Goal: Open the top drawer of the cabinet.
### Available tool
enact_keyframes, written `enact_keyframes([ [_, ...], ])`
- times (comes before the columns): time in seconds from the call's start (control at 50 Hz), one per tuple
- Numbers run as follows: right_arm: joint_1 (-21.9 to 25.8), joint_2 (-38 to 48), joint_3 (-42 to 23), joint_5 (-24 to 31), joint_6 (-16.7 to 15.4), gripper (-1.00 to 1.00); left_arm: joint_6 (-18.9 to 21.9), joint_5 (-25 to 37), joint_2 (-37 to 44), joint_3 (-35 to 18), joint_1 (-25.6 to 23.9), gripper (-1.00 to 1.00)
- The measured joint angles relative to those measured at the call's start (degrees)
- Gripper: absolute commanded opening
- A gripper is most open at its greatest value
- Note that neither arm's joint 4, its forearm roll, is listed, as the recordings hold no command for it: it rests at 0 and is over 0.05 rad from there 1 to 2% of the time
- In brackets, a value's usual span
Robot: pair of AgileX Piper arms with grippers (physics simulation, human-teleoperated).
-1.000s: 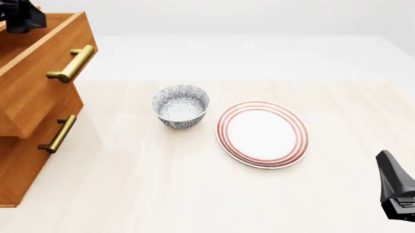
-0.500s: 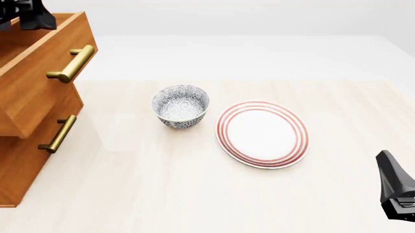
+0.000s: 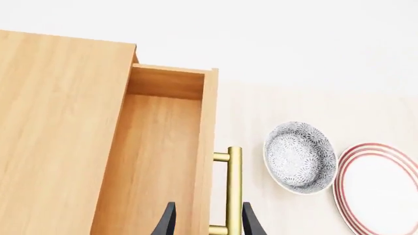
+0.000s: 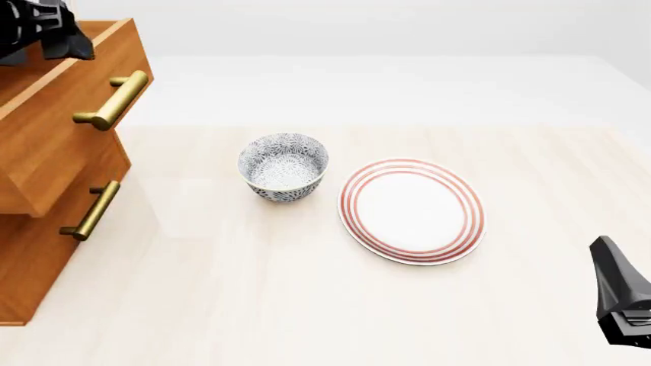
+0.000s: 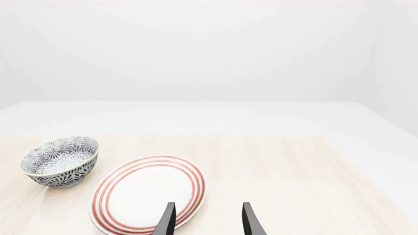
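I see one cabinet (image 4: 41, 191) far left, top drawer (image 3: 163, 156) pulled out, two handles visible; left gripper (image 3: 206, 220) spread above it, right gripper (image 5: 206, 219) spread, one bowl (image 4: 283, 165), one plate (image 4: 411, 210)

The large orange-brown wooden cabinet (image 4: 41, 229) stands at the left edge of the pale wooden table (image 4: 305, 305). Its top drawer with a brass bar handle (image 4: 61, 114) juts out over the lower drawer (image 4: 51, 252). The blue-patterned ceramic bowl (image 4: 283, 166) sits mid-table, right of the cabinet; the red-ringed white plate (image 4: 412, 210) lies just beside it, to the right and slightly nearer.
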Motion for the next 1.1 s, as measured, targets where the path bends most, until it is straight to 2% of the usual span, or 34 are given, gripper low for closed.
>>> enact_keyframes([
  [0.8, 0.0, 0.0, 0.0, 0.0, 0.0, 1.00, -1.7, -3.6, 3.4, 3.7, -1.4, 1.00],
  [1.1, 0.0, 0.0, 0.0, 0.0, 0.0, 1.00, -2.1, -3.8, 5.0, 3.0, -4.4, 1.00],
])
